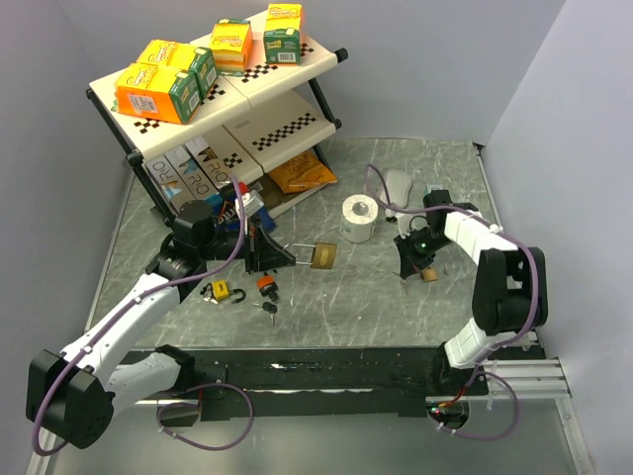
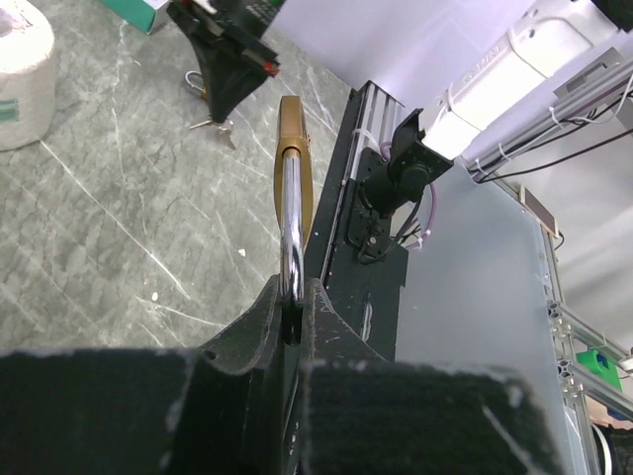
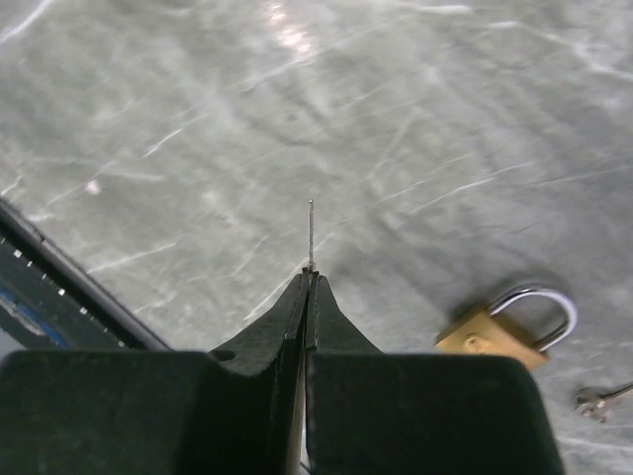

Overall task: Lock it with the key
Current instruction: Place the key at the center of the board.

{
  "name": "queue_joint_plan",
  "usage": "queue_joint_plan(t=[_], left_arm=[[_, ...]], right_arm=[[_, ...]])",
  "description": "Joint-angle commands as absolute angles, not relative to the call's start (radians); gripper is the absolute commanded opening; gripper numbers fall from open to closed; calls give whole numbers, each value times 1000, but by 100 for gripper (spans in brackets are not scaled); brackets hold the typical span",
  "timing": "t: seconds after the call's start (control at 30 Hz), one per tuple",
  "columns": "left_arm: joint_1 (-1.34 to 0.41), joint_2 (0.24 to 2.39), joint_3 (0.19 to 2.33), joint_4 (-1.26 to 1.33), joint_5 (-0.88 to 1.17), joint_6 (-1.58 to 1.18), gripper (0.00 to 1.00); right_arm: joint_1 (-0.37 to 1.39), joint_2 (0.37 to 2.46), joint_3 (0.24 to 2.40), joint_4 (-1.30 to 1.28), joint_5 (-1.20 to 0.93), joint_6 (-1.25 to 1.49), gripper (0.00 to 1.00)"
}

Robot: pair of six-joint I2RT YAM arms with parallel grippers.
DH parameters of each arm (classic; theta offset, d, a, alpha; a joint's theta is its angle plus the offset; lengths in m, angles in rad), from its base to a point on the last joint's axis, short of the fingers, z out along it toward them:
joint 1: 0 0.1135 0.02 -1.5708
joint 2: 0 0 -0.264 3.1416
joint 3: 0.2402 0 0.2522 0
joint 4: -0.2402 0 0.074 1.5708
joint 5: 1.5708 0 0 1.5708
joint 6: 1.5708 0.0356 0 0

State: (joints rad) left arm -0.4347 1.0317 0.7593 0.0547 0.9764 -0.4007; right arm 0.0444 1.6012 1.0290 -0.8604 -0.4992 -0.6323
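- the table (image 1: 346, 317) has open room between the arms; the shelf (image 1: 297, 74) crowds its far left corner, and the roll (image 1: 359, 219) stands mid-table.
- the left gripper (image 2: 290, 297) is clenched on the padlock (image 2: 294, 158) by its shackle, body pointing toward the right arm.
- the right gripper (image 3: 310, 282) pinches the key (image 3: 311, 233); it shows edge-on, so we cannot see its teeth.
- a spare lock (image 3: 495, 332) lies near it.

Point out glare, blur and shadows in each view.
Top view: even light, soft shadows, everything sharp. Left wrist view: the left gripper is blurred up close; the steel loop of the padlock glints. Right wrist view: a white glare patch on the table near the top edge; the right gripper is soft, the key sharper.
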Motion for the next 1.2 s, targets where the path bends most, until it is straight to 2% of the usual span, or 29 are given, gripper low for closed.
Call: queue_joint_plan(t=[0.0, 0.23, 0.33, 0.47, 0.5, 0.57, 0.63, 0.73, 0.87, 1.17], left_arm=[[-436, 1026, 773, 126, 991, -371, 1], [-437, 1028, 759, 118, 992, -362, 1], [-439, 1037, 759, 97, 983, -345, 1], [-443, 1054, 773, 40, 977, -301, 1], [-443, 1055, 776, 25, 977, -295, 1], [-445, 1055, 779, 14, 973, -284, 1], [-449, 1061, 787, -14, 968, -275, 1], [-462, 1086, 805, -73, 972, -272, 1], [-512, 1149, 862, -179, 965, -275, 1], [-548, 1250, 900, -160, 977, -483, 1]], right_arm=[[25, 1664, 1097, -810, -471, -607, 0], [15, 1704, 1127, -775, -453, -597, 0], [15, 1717, 1143, -790, -466, -595, 10], [17, 1721, 1149, -796, -457, -583, 41], [17, 1706, 1147, -795, -459, -581, 46], [17, 1678, 1152, -799, -468, -578, 54], [17, 1657, 1178, -816, -488, -574, 56], [20, 1577, 1196, -841, -563, -571, 68], [96, 1413, 1186, -825, -592, -565, 99], [489, 1128, 1097, -716, -554, -546, 99]])
